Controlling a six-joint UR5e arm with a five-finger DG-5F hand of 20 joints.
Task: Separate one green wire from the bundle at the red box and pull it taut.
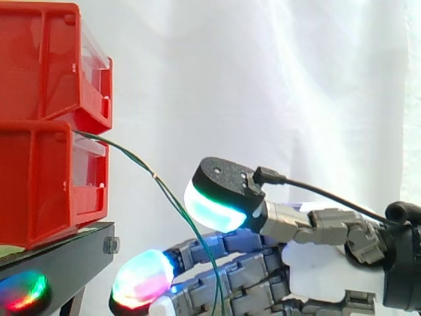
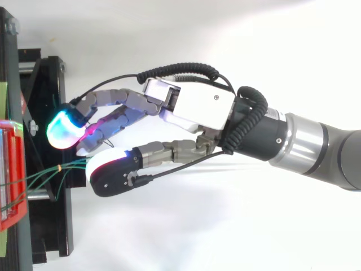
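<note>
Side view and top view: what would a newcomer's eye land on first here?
The robot hand stretched in from the right, its pads glowing cyan, green and magenta just short of the stacked red bins at left. Then the thin green wire sagging from the bins down across the robot hand.

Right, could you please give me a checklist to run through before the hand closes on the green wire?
1. The hand open: ok, thumb pad clear of the green wire.
2. One wire apart from the bundle: cannot tell, several strands reach the hand in the top view.
3. Wire across the fingers: ok in the side view.
4. Wire taut: not ok, it sags.
5. The red box seated on the black stand: ok.
</note>
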